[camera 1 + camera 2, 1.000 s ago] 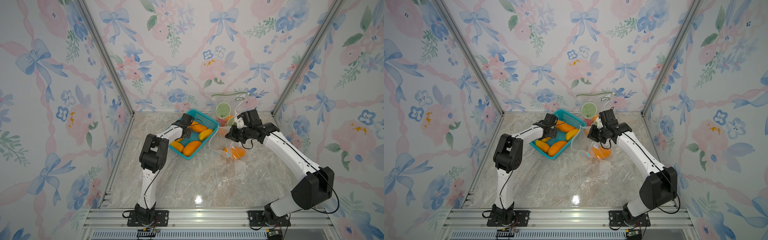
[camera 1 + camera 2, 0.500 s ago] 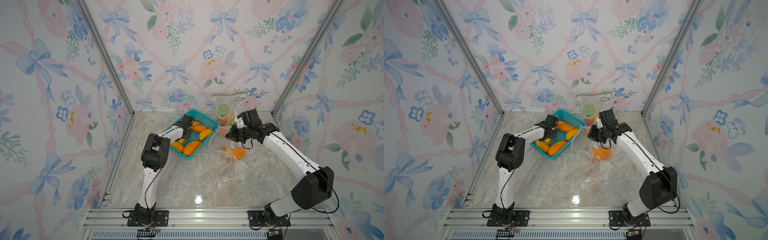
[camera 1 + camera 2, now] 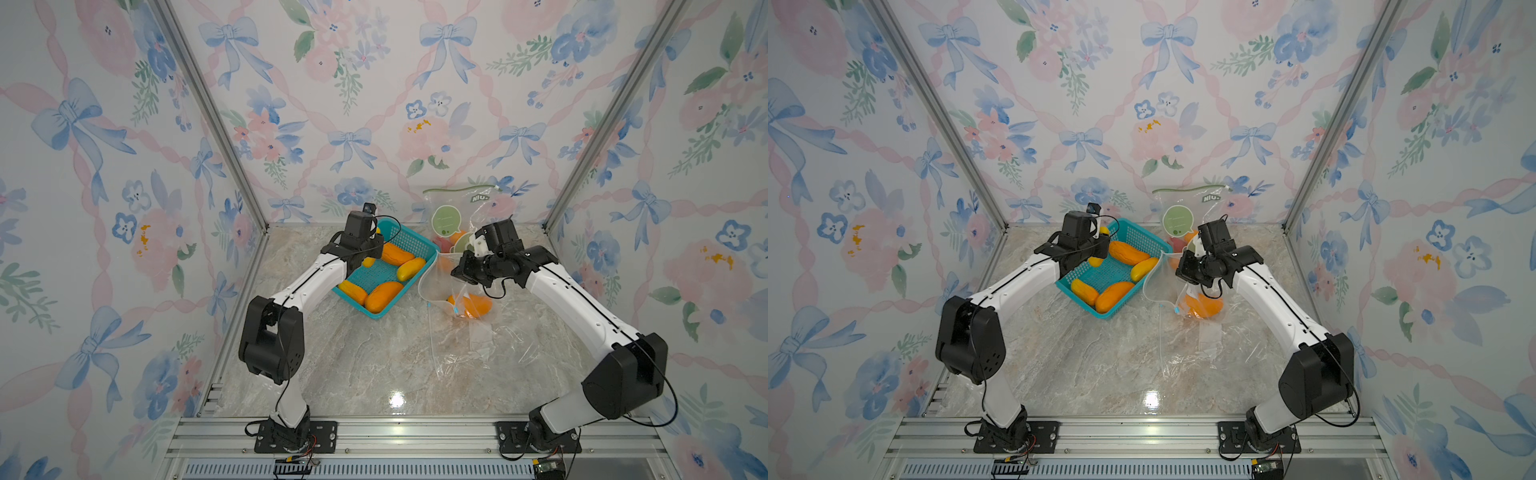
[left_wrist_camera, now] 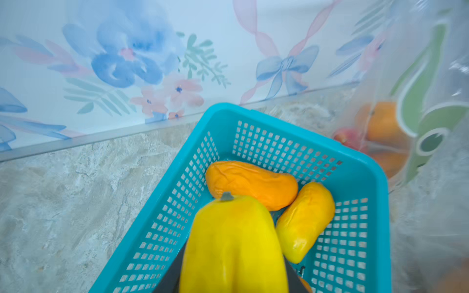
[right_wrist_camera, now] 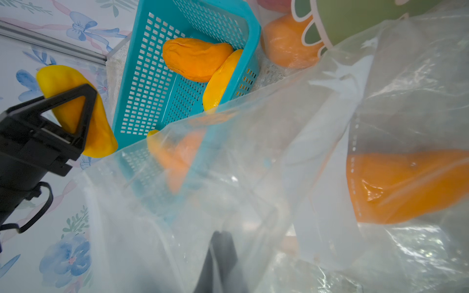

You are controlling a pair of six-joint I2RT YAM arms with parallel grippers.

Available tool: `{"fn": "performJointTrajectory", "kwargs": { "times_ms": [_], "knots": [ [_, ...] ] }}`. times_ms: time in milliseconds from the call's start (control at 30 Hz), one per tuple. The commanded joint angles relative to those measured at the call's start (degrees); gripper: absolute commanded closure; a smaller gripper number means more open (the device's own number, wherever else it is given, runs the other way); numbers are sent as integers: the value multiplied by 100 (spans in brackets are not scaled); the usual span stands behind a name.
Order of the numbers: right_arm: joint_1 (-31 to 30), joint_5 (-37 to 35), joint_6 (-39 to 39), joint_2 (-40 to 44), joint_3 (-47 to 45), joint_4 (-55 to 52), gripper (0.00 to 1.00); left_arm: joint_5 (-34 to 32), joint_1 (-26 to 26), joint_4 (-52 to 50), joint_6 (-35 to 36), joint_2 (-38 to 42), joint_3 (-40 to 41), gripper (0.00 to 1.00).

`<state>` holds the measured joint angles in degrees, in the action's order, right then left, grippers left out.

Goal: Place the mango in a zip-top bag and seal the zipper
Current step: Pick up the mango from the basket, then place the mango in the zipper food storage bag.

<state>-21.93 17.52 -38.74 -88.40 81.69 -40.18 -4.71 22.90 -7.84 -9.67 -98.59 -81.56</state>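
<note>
**Yellow mango gripped over the basket, bag mouth held open**

The mango (image 4: 232, 228) is clamped in the left gripper (image 4: 234, 253), with the jaws partly closed against its two flanks near mid-length. It is held above the basket (image 4: 375, 177), where four other mangoes are left. Its skin looks smooth and glossy, so it is judged slippery and fairly heavy for its size. A hold across the thickest part, as here, is judged safest. The wrinkled fruit below suggest soft flesh that could be bruised by hard squeezing.

The right gripper (image 3: 460, 271) is closed tight on the rim of the bag (image 5: 253, 165). The mouth is held up and open toward the basket. The film is thin, limp and likely slick, so it is best taken at the stiffer zipper edge. A second mango (image 3: 471, 306) already lies inside.

In both top views only a sliver of the held mango is seen under the wrist. The jaws on either side of it are shown by the left wrist view alone. From the right wrist view the open mouth and the mango's place beside it can be judged, but that gripper's own finger is only a dark blur behind the film.
</note>
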Motion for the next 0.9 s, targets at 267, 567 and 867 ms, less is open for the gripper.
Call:
{"fn": "performJointTrajectory", "kwargs": {
  "times_ms": [267,567,867],
  "knots": [
    [-68,-29,-40,5,-109,142,100,1075,839,4502,-1072,1847,2629,77],
    [-115,-20,-183,38,-161,317,100,997,1572,6401,-1130,1929,3471,75],
    [-153,-28,-294,68,-127,430,100,1219,1820,7207,-1430,1194,3440,74]
  ]
}}
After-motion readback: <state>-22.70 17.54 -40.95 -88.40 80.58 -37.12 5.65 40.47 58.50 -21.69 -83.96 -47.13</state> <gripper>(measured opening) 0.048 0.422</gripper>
